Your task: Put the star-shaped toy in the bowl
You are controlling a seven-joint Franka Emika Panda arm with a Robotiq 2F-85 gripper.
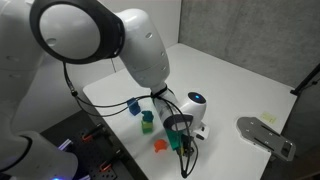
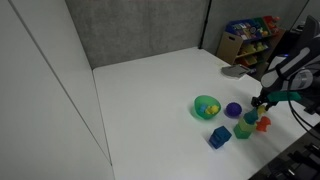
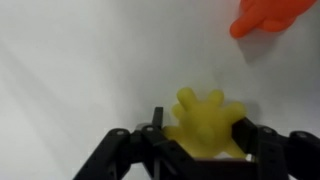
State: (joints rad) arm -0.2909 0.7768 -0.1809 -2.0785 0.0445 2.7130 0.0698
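Note:
The yellow star-shaped toy (image 3: 206, 124) sits between my gripper's (image 3: 205, 150) two black fingers in the wrist view, and both fingers are closing towards its sides. The gripper shows in both exterior views (image 1: 181, 145) (image 2: 262, 102), pointing down at the table beside the orange-red toy (image 2: 263, 124). I can make out the star in the second exterior view. The bright green bowl (image 2: 207, 107) stands on the white table, some way from the gripper, past the purple round toy (image 2: 233, 109).
The orange-red toy (image 3: 265, 15) (image 1: 159, 146) lies close to the gripper. Green blocks (image 2: 245, 126) (image 1: 147, 122) and a blue block (image 2: 219, 137) (image 1: 133, 105) stand near it. A grey metal plate (image 1: 266, 135) lies at the table's edge.

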